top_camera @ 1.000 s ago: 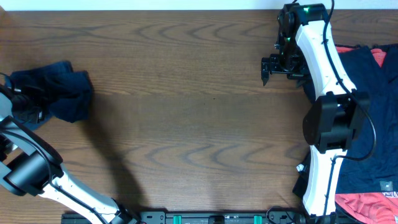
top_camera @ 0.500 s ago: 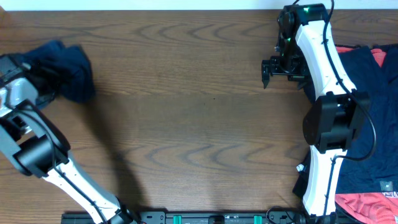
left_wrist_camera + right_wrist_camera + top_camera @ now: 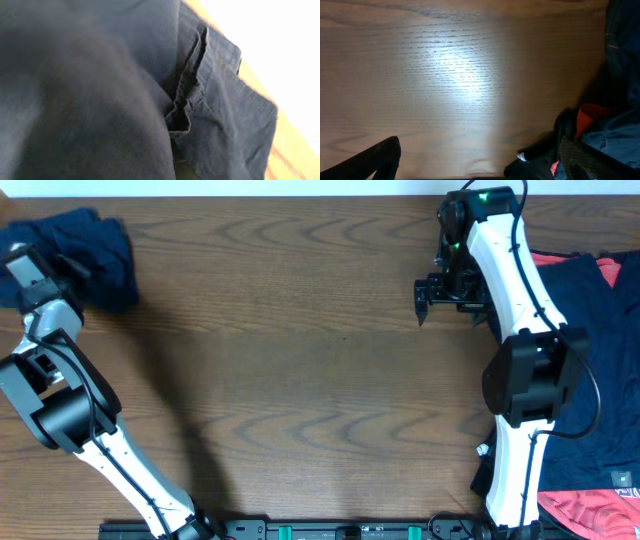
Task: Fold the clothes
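From overhead: my left fingers [image 3: 60, 265] are up in the far left corner of the desk [image 3: 300, 360], closed on a bunched navy garment [image 3: 95, 245]. My right fingers [image 3: 452, 298] hang wide open over bare wood, holding nothing, just beside the pile [image 3: 590, 310] of navy and coral clothes along the right edge.

Left wrist: mostly navy cloth and a seam right up against the lens, with a strip of wood and white beyond at the right. I can't see my own fingers here.

Right wrist: both fingertips are spread at the bottom corners with wood between them, and the pile sits off to the right.

My guess is I'm parking this piece in the corner. Next up: let go cleanly without dragging it, then the right side needs to pinch one garment's edge and pull it to the middle.
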You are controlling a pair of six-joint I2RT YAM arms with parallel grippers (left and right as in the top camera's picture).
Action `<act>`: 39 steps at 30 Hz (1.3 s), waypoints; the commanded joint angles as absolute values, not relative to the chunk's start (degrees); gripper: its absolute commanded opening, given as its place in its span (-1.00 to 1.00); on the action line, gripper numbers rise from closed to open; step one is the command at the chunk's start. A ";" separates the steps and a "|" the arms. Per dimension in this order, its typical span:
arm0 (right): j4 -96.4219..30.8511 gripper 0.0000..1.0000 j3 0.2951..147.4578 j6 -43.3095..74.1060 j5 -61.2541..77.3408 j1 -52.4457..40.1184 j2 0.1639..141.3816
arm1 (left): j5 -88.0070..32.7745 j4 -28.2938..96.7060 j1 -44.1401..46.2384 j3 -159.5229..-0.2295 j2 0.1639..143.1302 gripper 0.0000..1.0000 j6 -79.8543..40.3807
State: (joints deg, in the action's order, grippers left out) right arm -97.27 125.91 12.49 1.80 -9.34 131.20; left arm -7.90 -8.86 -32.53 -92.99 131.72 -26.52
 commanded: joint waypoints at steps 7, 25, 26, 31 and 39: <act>-97.32 0.99 125.80 11.66 3.27 -10.09 130.56 | -4.19 -4.95 -32.82 -93.08 132.79 -0.87 -25.15; -93.38 0.99 125.80 8.69 3.53 -9.74 130.56 | -5.98 4.32 -32.80 -93.08 127.90 -0.24 -29.82; -93.10 0.99 125.80 8.69 3.53 -9.76 130.56 | -6.00 6.20 -32.80 -93.08 127.13 -0.24 -30.92; -93.01 0.99 125.80 8.60 3.51 -9.76 130.56 | -5.10 17.43 -32.86 -93.08 122.34 0.54 -34.39; -94.02 0.98 125.80 7.16 3.73 -9.76 130.56 | 3.29 28.86 -33.47 -93.08 113.03 0.82 -37.17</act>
State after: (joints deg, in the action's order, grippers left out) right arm -93.65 125.86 8.54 3.22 -9.72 131.20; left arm -0.62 27.70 -32.80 -92.92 116.36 -35.86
